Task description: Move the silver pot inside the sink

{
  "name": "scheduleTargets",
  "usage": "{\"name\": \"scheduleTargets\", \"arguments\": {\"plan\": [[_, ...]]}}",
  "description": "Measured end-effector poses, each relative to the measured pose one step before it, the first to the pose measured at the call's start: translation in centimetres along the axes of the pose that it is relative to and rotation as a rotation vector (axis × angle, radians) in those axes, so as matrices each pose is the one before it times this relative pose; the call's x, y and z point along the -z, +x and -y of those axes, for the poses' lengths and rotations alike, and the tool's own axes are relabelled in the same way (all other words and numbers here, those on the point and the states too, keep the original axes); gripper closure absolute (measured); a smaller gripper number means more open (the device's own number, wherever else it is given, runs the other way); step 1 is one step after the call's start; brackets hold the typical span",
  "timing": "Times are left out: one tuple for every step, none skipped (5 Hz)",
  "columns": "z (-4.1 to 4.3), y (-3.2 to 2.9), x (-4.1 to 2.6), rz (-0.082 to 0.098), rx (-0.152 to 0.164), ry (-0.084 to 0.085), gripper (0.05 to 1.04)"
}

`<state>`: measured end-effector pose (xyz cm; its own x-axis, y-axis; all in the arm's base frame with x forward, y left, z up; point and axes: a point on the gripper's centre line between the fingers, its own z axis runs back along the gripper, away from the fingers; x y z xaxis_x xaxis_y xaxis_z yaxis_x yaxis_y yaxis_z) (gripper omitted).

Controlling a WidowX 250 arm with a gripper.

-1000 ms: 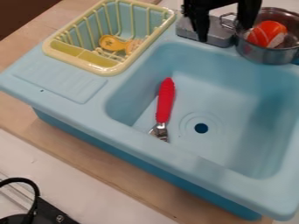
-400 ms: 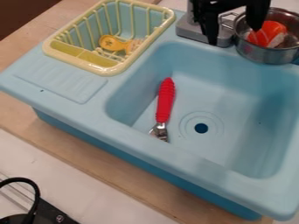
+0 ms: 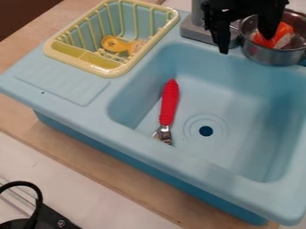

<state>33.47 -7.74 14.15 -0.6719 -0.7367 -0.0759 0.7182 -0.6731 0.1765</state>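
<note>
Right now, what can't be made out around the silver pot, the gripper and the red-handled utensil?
All in the camera view:
- Silver pot: right side cut off by the right edge.
- Orange-and-white thing inside it: partly behind a gripper finger, identity unclear.
- Contact between gripper and pot: not settled from this angle.
- Red-handled utensil: metal head too small to name its type.
</note>
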Motion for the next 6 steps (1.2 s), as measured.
{"name": "scheduleTargets", "arguments": {"plan": [[-0.026, 0.126, 0.79, 0.015, -0.0017, -0.0143, 0.085], [-0.058, 0.085, 0.281, 0.0098, 0.0011, -0.003, 0.085], [0.167, 0.172, 0.733, 0.0204, 0.0058, -0.0235, 0.098], [-0.107, -0.055, 0.067, 0.0121, -0.0075, -0.0068, 0.185], [-0.091, -0.133, 0.078, 0.0314, 0.0144, -0.0043, 0.482], [0.095, 0.036, -0.026, 0.0185, 0.005, 0.0043, 0.757]]}}
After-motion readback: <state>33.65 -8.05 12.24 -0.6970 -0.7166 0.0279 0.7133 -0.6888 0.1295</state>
